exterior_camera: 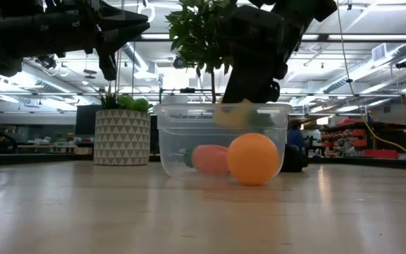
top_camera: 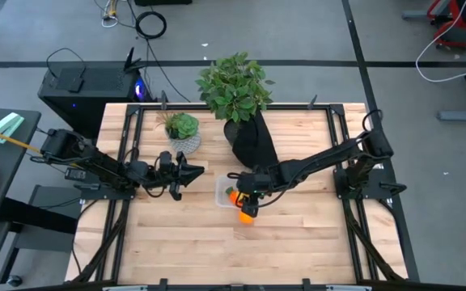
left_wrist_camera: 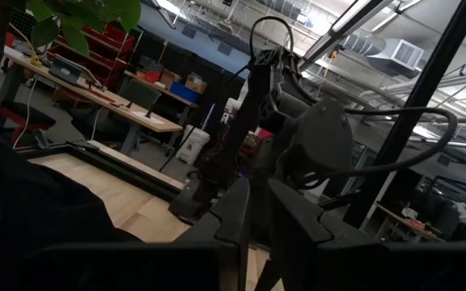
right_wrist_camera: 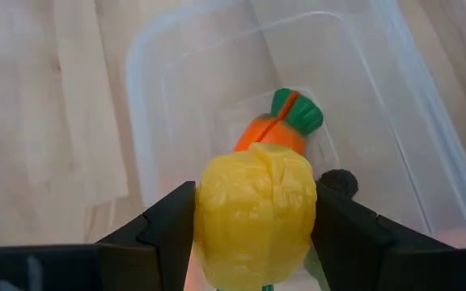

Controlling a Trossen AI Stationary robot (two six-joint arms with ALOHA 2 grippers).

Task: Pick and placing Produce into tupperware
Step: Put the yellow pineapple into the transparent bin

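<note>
Your right gripper (right_wrist_camera: 253, 222) reaches in from the right, over the clear container (right_wrist_camera: 411, 97), fingers clamped on a yellow piece (right_wrist_camera: 256, 212) above the carrot (right_wrist_camera: 275, 129). An orange (exterior_camera: 253, 159) sits just outside. Your left gripper (top_camera: 186, 170) hovers apart, fingers together.

No readable text anywhere.
You'll find no legible word, label, brand, number or sign in any of the four views: the patterned pot (exterior_camera: 121, 137) carries only a triangle pattern, and whatever is printed on the boxes and shelves in the room behind the bench is too small and blurred to read.
</note>
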